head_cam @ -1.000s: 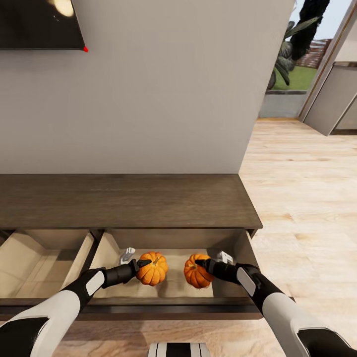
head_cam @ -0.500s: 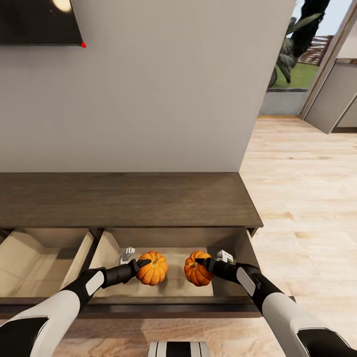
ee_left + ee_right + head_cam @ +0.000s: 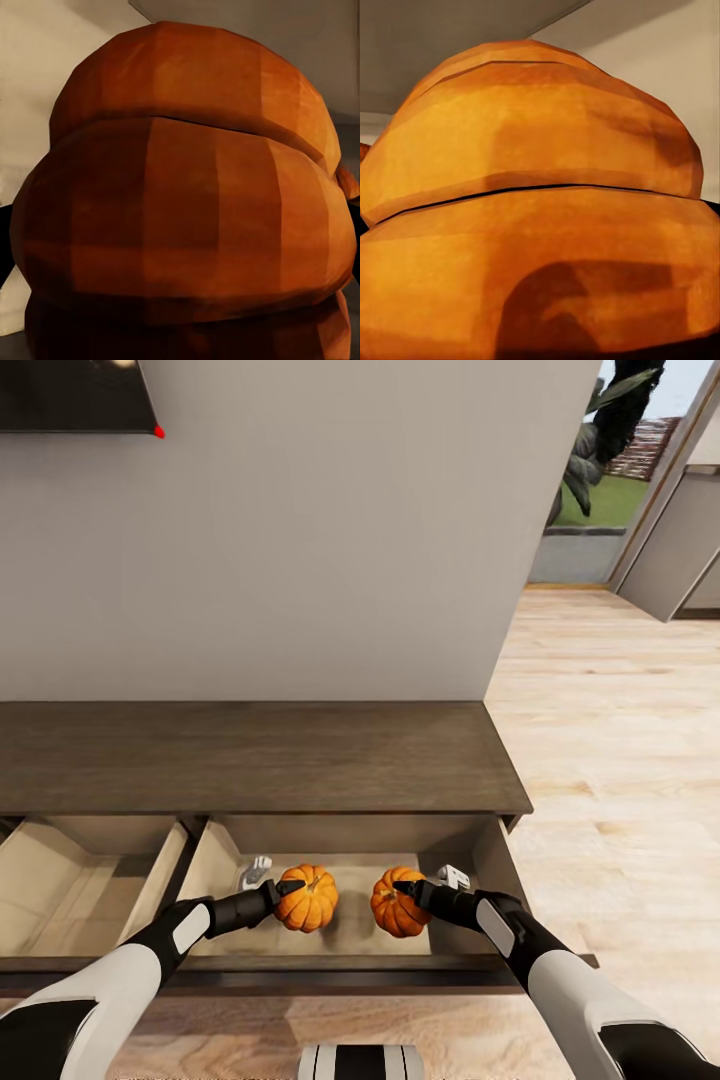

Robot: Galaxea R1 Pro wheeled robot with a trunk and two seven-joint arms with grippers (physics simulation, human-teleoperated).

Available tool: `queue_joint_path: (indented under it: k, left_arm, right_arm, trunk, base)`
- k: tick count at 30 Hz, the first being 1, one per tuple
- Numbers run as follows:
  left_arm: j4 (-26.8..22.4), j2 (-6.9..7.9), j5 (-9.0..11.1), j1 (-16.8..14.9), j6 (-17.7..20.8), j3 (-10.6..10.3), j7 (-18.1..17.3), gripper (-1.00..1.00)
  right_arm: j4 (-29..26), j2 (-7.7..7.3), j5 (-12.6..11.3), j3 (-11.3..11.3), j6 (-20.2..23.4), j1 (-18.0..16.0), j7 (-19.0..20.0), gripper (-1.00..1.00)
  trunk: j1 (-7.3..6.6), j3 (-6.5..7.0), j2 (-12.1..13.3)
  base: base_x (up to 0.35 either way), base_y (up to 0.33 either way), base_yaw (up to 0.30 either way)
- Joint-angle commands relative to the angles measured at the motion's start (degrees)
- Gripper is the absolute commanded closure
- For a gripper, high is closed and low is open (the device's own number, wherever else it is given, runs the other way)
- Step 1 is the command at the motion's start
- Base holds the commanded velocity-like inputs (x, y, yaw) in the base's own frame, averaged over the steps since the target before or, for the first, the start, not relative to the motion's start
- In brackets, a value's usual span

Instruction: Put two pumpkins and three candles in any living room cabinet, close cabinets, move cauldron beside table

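The cabinet [image 3: 250, 760] stands against the wall with two pale drawers pulled out. Both pumpkins hang side by side inside the right drawer [image 3: 222, 860]. My left gripper [image 3: 287, 890] is shut on the left pumpkin [image 3: 312, 900], which looms close in the left wrist view [image 3: 180, 210]. My right gripper [image 3: 403, 889] is shut on the right pumpkin [image 3: 396, 910], seen large in the right wrist view [image 3: 532, 210]. A small gap separates the two pumpkins. I cannot tell whether they touch the drawer floor. The candles, cauldron and table are out of view.
The left drawer [image 3: 60, 870] also stands open. A wall TV's corner [image 3: 70, 395] hangs above the cabinet. Wood floor [image 3: 620, 760] stretches to the right toward glass doors [image 3: 600, 470] and a grey unit [image 3: 680, 550]. My base [image 3: 360, 1063] sits before the drawer front.
The whole picture has shifted slightly upward, so the camera moved. Both grippers still hold their pumpkins at about the same spot in the drawer.
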Motion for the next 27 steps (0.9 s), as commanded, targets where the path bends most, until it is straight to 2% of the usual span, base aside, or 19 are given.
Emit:
queue_joint_path:
  k: [1,5,9,12,27]
  left_arm:
    - [-0.1,0.04,0.0,0.0,0.0,0.0,0.0,1.00]
    - [-0.2,0.16,0.0,0.0,0.0,-0.1,-0.1,1.00]
    - [-0.2,1.20,0.0,0.0,0.0,0.0,-4.3,1.00]
    - [-0.2,1.51,0.0,0.0,0.0,-0.1,-5.6,1.00]
    - [-0.2,1.49,0.0,0.0,0.1,-0.1,-5.7,1.00]
  right_arm:
    - [0.0,0.00,-0.1,0.0,0.0,0.0,0.0,1.00]
    - [0.0,0.00,0.0,0.0,0.0,0.0,0.0,1.00]
    - [0.0,0.07,0.0,0.0,-0.1,0.0,0.0,1.00]
    - [0.1,0.09,0.0,0.0,-0.1,0.0,-0.1,1.00]
    - [0.0,0.09,0.0,0.0,-0.2,0.0,-0.2,1.00]
  trunk:
    - [0.00,-0.09,0.0]
    - [0.00,-0.46,0.0]
    - [0.00,-0.82,0.0]
    - [0.00,-1.09,0.0]
    - [0.00,-2.46,0.0]
  base:
    - [0.000,0.000,0.000]
    - [0.000,0.000,0.000]
    - [0.000,0.000,0.000]
    - [0.000,0.000,0.000]
    - [0.000,0.000,0.000]
